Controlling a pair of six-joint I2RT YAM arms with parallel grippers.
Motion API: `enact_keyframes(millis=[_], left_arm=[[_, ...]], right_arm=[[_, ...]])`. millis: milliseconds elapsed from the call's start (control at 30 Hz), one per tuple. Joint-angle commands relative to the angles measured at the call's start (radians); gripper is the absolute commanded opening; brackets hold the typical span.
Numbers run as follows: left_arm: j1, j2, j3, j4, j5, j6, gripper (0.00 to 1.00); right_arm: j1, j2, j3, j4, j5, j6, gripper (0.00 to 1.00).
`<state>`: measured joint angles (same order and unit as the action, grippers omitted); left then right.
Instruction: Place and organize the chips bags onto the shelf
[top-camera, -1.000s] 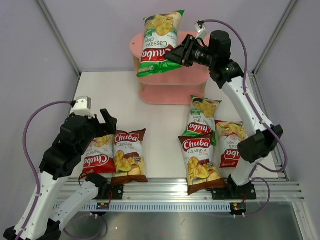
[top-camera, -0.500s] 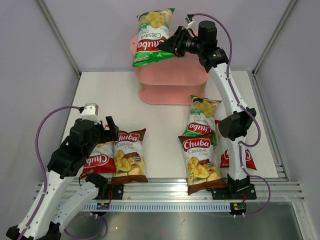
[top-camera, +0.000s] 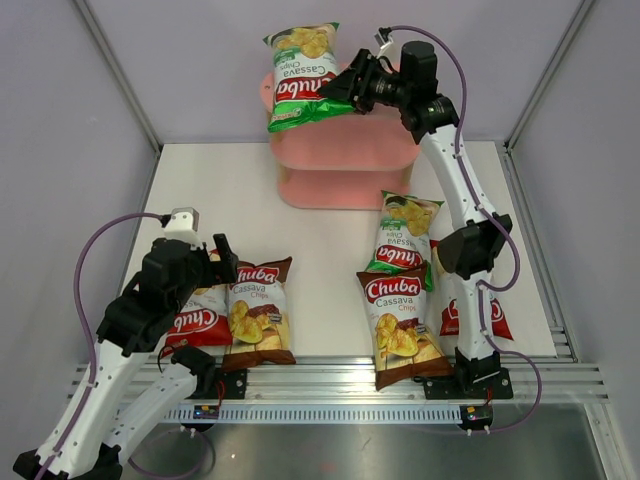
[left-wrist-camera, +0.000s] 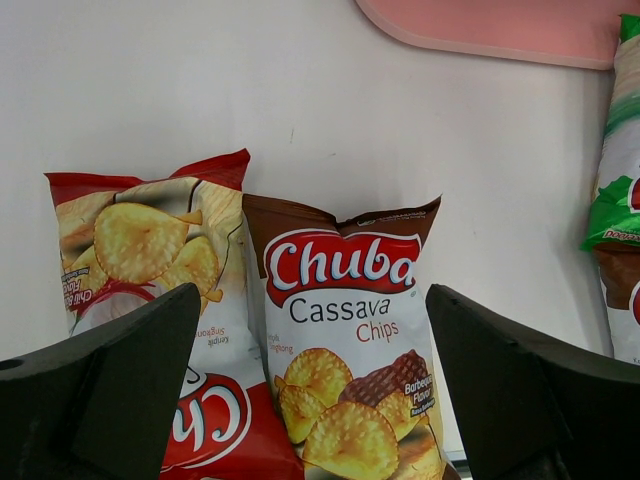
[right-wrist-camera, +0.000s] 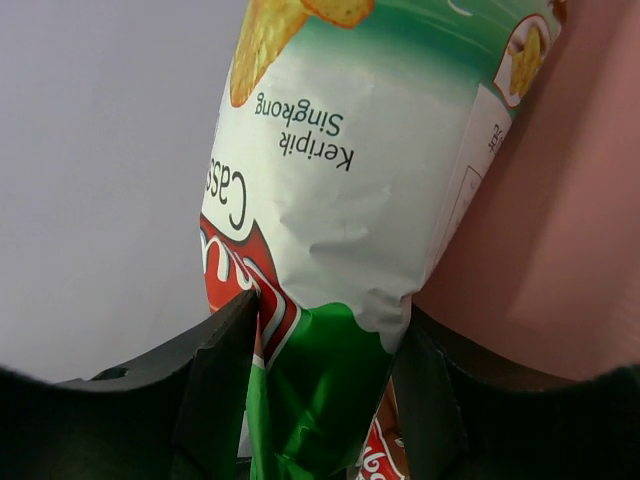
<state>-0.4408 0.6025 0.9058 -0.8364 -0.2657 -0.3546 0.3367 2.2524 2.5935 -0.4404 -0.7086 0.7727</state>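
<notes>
White table (top-camera: 200, 200): pink shelf (top-camera: 340, 165), five chips bags (top-camera: 258, 315) lying flat.

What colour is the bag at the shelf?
The bag is green and white; clearest in right wrist view.

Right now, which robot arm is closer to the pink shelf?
Right. The right gripper is at the top of the pink shelf, around a green chips bag. The left gripper hangs over the red bag and brown bag, far from it.

Right gripper (top-camera: 335, 95) has hauled the green chips bag (top-camera: 300, 78) down and back over the pink shelf (top-camera: 345, 160), toward its left side, and the bag sits more upright now. Left gripper (top-camera: 210, 262) drifted slightly further from the shelf.
</notes>
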Motion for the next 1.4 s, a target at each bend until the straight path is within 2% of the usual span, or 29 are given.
enact_keyframes(millis=[0,200,367,500,800,867,933,1033,1100,1267,1367], left_arm=[[0.004,-0.007,-0.005,0.045,0.013,0.017,0.99],[0.004,-0.004,-0.01,0.046,0.016,0.017,0.99],[0.004,-0.006,-0.013,0.051,0.017,0.016,0.99],[0.004,-0.006,-0.015,0.053,0.02,0.016,0.99],[0.001,-0.027,-0.019,0.054,0.019,0.016,0.99],[0.002,-0.026,-0.019,0.054,0.019,0.016,0.99],[0.002,-0.024,-0.016,0.053,0.02,0.017,0.99],[0.002,-0.027,-0.016,0.054,0.022,0.017,0.99],[0.002,-0.023,-0.018,0.054,0.023,0.019,0.99],[0.002,-0.021,-0.016,0.054,0.026,0.019,0.99],[0.002,-0.015,-0.015,0.054,0.028,0.019,0.99]], right_arm=[[-0.022,-0.03,0.016,0.026,-0.008,-0.05,0.61],[-0.027,-0.088,-0.077,0.052,0.052,-0.027,0.63],[-0.022,-0.177,-0.249,0.19,0.126,0.086,0.48],[0.011,-0.215,-0.335,0.244,0.184,0.122,0.44],[0.039,-0.155,-0.245,0.197,0.215,0.137,0.44],[0.041,-0.163,-0.245,0.186,0.224,0.135,0.53],[0.039,-0.18,-0.243,0.174,0.231,0.122,0.57],[0.028,-0.197,-0.225,0.125,0.245,0.083,0.67],[0.013,-0.211,-0.239,0.106,0.25,0.07,0.84],[-0.021,-0.29,-0.303,0.101,0.261,0.045,0.99],[-0.041,-0.323,-0.316,0.079,0.268,0.013,0.99]])
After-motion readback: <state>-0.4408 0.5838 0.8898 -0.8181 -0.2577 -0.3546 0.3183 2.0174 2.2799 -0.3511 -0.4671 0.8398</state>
